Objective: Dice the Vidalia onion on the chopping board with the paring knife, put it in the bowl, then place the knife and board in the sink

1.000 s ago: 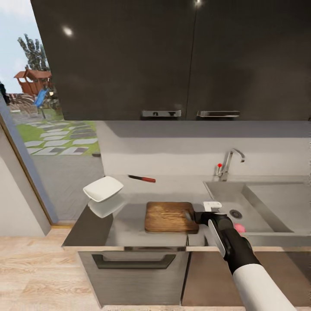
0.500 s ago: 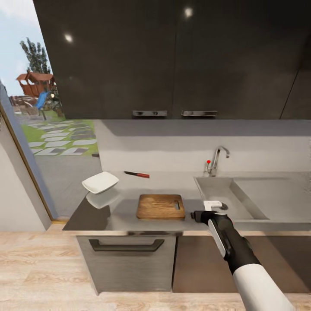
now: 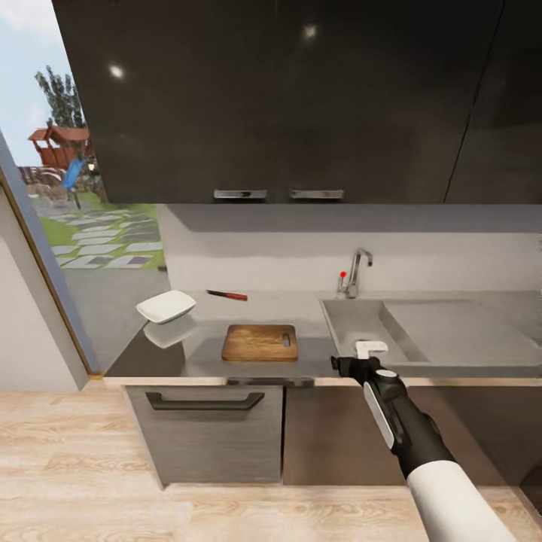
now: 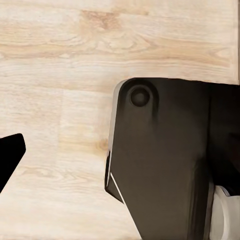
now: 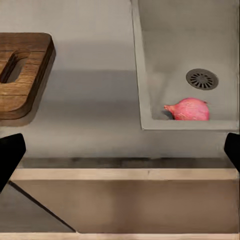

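The grey counter (image 3: 316, 354) runs beneath dark wall cabinets (image 3: 301, 98), and the sink (image 3: 354, 320) is sunk into it just beside the chopping board (image 3: 260, 342). In the right wrist view the basin (image 5: 185, 60) holds one thing: the pink-skinned Vidalia onion (image 5: 187, 109), lying on the basin floor against the front wall, near the round drain (image 5: 202, 78) but apart from it. The chrome tap (image 3: 355, 272) with its red-tipped lever stands at the back rim of the sink, and the flat drainboard (image 3: 452, 331) spreads beyond the basin. The white bowl (image 3: 165, 306) sits near the counter's far end by the glass door, tilted, with its reflection below it on the glossy top; nothing can be seen inside it. The paring knife (image 3: 226, 295) lies flat on the counter behind the board and beside the bowl, touching neither. The board lies flat with its slot handle hole toward the sink and nothing on it. The right tool (image 3: 361, 360) hangs over the counter's front edge before the sink, its dark fingertips (image 5: 11, 152) spread wide at both edges of the wrist view, released and grasping nothing. The left wrist view looks down on the pale wooden floor (image 4: 60, 60) and a dark part of the robot's own body (image 4: 165, 160); one dark fingertip (image 4: 10, 155) shows, and I cannot tell whether the left tool is released or clenched.
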`<state>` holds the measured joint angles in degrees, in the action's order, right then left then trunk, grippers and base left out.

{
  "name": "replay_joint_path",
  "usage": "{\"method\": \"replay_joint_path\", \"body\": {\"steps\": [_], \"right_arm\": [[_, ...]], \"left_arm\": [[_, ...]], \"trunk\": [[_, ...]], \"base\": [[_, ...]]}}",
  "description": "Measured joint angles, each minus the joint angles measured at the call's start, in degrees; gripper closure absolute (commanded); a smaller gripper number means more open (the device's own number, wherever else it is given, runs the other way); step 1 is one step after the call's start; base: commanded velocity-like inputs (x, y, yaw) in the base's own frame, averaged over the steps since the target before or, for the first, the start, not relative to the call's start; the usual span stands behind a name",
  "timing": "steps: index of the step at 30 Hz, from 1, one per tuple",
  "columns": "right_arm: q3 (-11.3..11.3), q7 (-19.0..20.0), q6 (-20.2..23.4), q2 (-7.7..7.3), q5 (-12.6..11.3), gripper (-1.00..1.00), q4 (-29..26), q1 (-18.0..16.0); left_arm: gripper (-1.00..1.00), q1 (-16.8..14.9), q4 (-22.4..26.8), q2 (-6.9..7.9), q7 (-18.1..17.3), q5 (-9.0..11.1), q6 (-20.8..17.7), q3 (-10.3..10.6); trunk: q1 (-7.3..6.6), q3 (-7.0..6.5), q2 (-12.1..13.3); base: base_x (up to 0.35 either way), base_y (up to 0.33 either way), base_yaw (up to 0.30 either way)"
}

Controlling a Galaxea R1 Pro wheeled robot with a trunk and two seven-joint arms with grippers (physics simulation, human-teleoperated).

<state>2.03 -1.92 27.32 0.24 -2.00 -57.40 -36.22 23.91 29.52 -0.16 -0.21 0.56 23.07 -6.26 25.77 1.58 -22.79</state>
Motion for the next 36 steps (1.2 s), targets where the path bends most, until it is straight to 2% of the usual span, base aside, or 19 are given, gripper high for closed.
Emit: {"method": "replay_joint_path", "body": {"steps": [5, 7, 10, 13, 17, 18, 21, 23, 26, 29, 31, 32, 36], "right_arm": [[0.09, 2.98, -4.28, -0.24, 0.06, -1.0, -2.32, 0.21], [-0.01, 3.8, -5.83, -0.78, 0.08, -1.0, -3.49, 0.46], [-0.02, 4.02, -10.03, -1.26, 0.08, -1.0, -4.9, 2.56], [0.0, 4.1, -11.73, -1.48, 0.08, -1.0, -6.39, 4.4], [0.01, 5.89, -12.75, -3.14, 0.09, -1.0, -8.78, 9.02], [0.01, 8.16, -13.55, -4.23, 0.12, -1.0, -9.47, 11.7], [0.0, 9.2, -15.91, -4.71, 0.19, -1.0, -9.67, 14.48], [0.02, 9.54, -19.16, -4.88, 0.37, -1.0, -9.69, 17.74], [0.02, 9.62, -21.18, -4.92, 1.33, -1.0, -9.39, 20.59], [0.02, 9.64, -23.7, -4.94, 2.1, -1.0, -7.98, 22.36], [-0.02, 9.65, -26.34, -4.94, 2.33, -1.0, -5.08, 23.19], [-0.06, 9.62, -29.18, -4.94, 2.43, -1.0, -0.88, 23.56], [-0.2, 9.57, -33.97, -4.98, 2.49, -1.0, 7.18, 23.78]], "left_arm": [[-1.0, 0.02, -0.3, 0.0, 0.03, 0.0, -0.01, 0.0], [-1.0, 0.01, -0.75, 0.03, 0.02, 0.0, -0.01, 0.0], [-1.0, -0.01, -0.99, 0.04, 0.05, 0.0, -0.01, -0.01], [-1.0, -0.01, -1.03, 0.07, 0.05, 0.0, -0.01, -0.01], [-1.0, -0.01, -1.05, 0.08, 0.05, 0.0, -0.02, -0.01], [-1.0, -0.01, -1.01, 0.08, 0.1, 0.01, -0.01, -0.01], [-1.0, -0.02, -1.01, 0.08, 0.12, 0.0, -0.01, -0.01], [-1.0, -0.02, -1.03, 0.08, 0.13, 0.0, -0.01, -0.01], [-1.0, -0.02, -1.02, 0.09, 0.13, 0.0, -0.01, -0.01], [-1.0, -0.02, -1.04, 0.17, 0.13, 0.0, -0.01, -0.05], [-1.0, -0.02, -1.05, 0.18, 0.13, 0.0, -0.01, -0.05], [-1.0, -0.02, -1.04, 0.12, 0.13, 0.0, -0.02, -0.06], [-1.0, -0.01, -0.93, 0.09, 0.08, -0.04, -0.02, -0.1]], "trunk": [[0.0, 0.0, 0.0], [0.0, 0.0, 0.0], [0.0, 0.0, 0.0], [0.0, 0.0, 0.0], [0.0, 0.01, 0.0], [0.0, 0.02, 0.0], [0.0, 0.01, 0.0], [0.0, 0.01, 0.0], [0.0, 0.01, 0.0], [0.0, 0.01, 0.0], [0.0, 0.01, 0.0], [-0.01, 0.02, -0.01], [-0.02, 0.01, -0.01]], "base": [[-0.257, -0.218, 0.0], [-0.257, -0.218, 0.0], [-0.257, -0.218, 0.0], [-0.257, -0.218, 0.0], [-0.257, -0.218, 0.0], [-0.256, -0.218, 0.0], [-0.254, -0.218, 0.0], [-0.241, -0.218, 0.0], [-0.235, -0.218, 0.0], [-0.231, -0.218, 0.0], [-0.185, -0.191, 0.0], [-0.09, -0.105, 0.0], [-0.045, -0.052, 0.0]]}}
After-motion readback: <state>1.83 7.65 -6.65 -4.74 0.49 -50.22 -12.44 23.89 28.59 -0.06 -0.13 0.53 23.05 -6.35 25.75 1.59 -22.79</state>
